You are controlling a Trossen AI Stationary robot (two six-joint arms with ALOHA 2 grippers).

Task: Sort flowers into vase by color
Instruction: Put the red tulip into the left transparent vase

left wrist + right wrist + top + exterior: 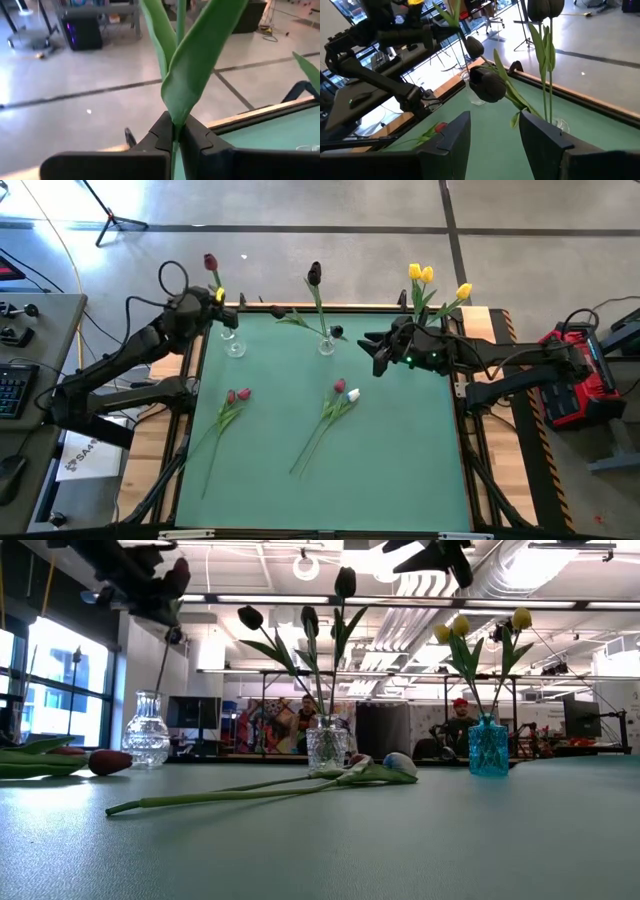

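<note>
We see even, bright overhead light, soft faint shadows on the tabletop (400, 470). Low view: window (55, 680) glare at left, ceiling lamps blown out, near tabletop blurry. Left wrist: leaf (200, 55) close-up soft, floor glare.

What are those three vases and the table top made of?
The two clear vases look like cut glass: see-through, ribbed, glinting. The blue vase seems tinted glass, translucent. The table top looks like a matte green mat, showing no shine; wood edges frame it.
</note>
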